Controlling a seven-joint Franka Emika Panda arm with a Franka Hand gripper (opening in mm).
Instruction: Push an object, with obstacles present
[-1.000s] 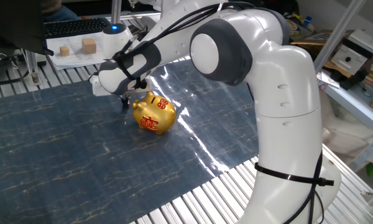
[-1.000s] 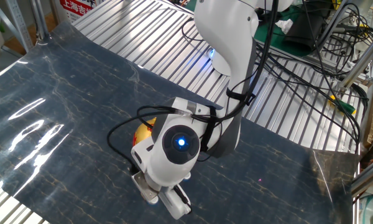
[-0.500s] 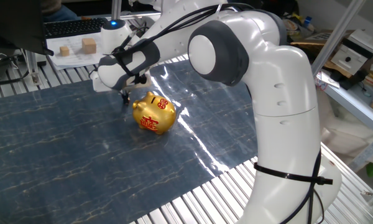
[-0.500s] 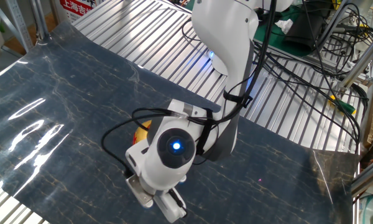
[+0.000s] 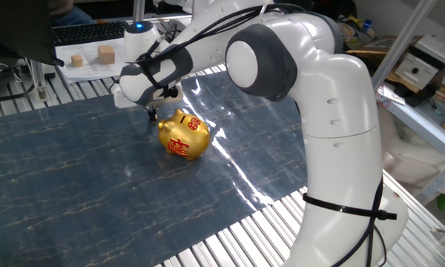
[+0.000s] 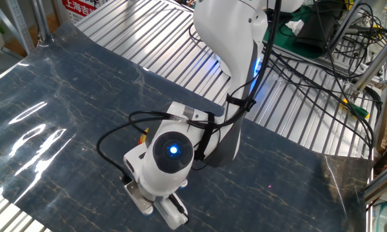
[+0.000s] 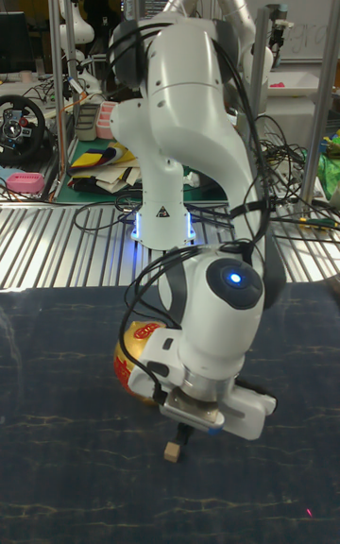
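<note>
On the dark marbled mat, in the tall fixed view, reading left to right: the gold piggy bank is sitting at about 10 o'clock from my gripper, half hidden behind my wrist. Then come my fingertips, pointing straight down. The tiny wooden cube is lying just beside them at 6 o'clock, toward the camera and on the side away from the pig. I cannot tell whether tip and cube are touching.

My jaws are showing as one narrow dark stem, so I am judging them clenched with nothing between them.

In one fixed view the gripper is hanging at 10 o'clock from the piggy bank, close but apart; the cube is too small to find there.

The pig is carrying red Chinese characters on its side and back, which I cannot read.
</note>
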